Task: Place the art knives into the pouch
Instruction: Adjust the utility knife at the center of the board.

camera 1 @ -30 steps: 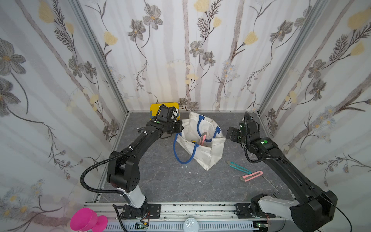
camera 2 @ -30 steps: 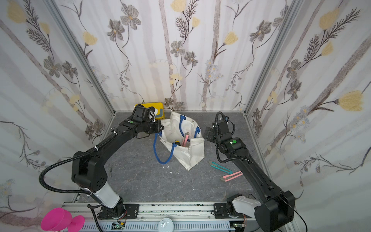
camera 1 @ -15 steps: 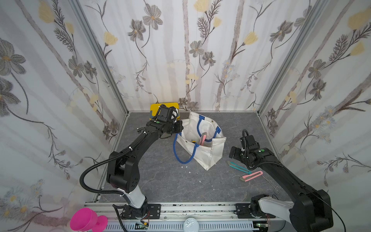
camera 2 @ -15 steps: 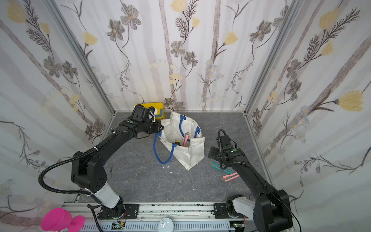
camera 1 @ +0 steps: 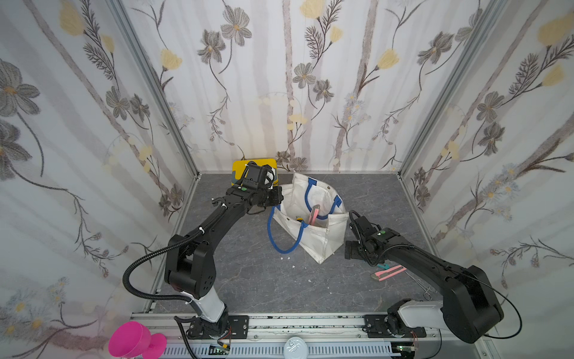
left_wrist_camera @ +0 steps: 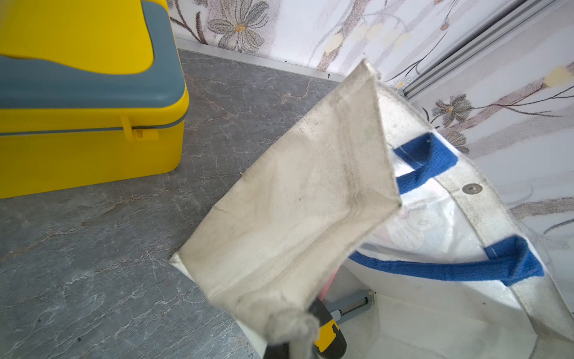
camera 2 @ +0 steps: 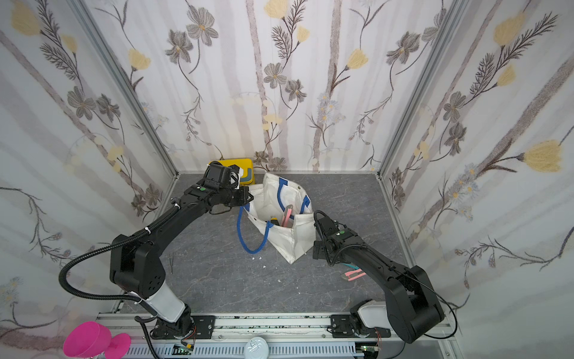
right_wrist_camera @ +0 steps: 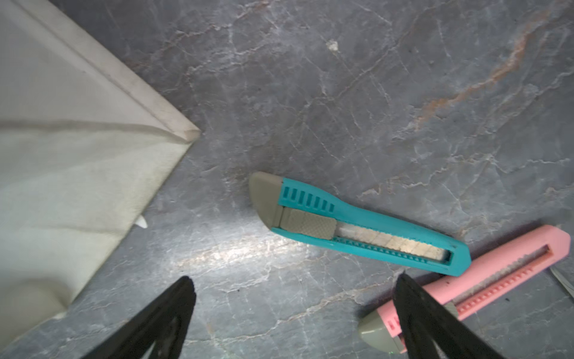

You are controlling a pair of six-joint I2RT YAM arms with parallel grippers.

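The left claw [camera 1: 278, 199] is closed tight on the upper edge of the pouch [camera 1: 323, 239], at the end that faces the yellow box [camera 1: 239, 167]. In the left wrist view the off-white canvas bunches where the claw pinches it, and the end panel rises from there, so the mouth of the pouch stands open. The pouch sits on the grey marbled worktop [camera 1: 248, 273], just beside the yellow box with its grey handle, and one blue rope handle [camera 1: 281, 245] droops onto the worktop. Inside the pouch a pink art knife [camera 1: 313, 214] leans upright against the inner divider, with a yellow-and-black tool [left_wrist_camera: 329, 337] and a grey pen-like item [left_wrist_camera: 351, 306] lower down. The right claw [right_wrist_camera: 295, 278] is spread wide and grips nothing. It hangs low over the worktop, just past the pouch's near bottom corner. A teal art knife [right_wrist_camera: 360, 230] lies flat on the worktop ahead of its fingertips, clear of both fingers [right_wrist_camera: 161, 320], with its grey end cap toward the pouch. A second pink art knife [right_wrist_camera: 484, 273] lies just beside the teal one, whose far end meets the middle of its side. One black finger crosses over this knife in the right wrist view, and I cannot tell whether it touches it. Thin metal forceps [camera 1: 419, 283] lie on the worktop beyond the pink knife.
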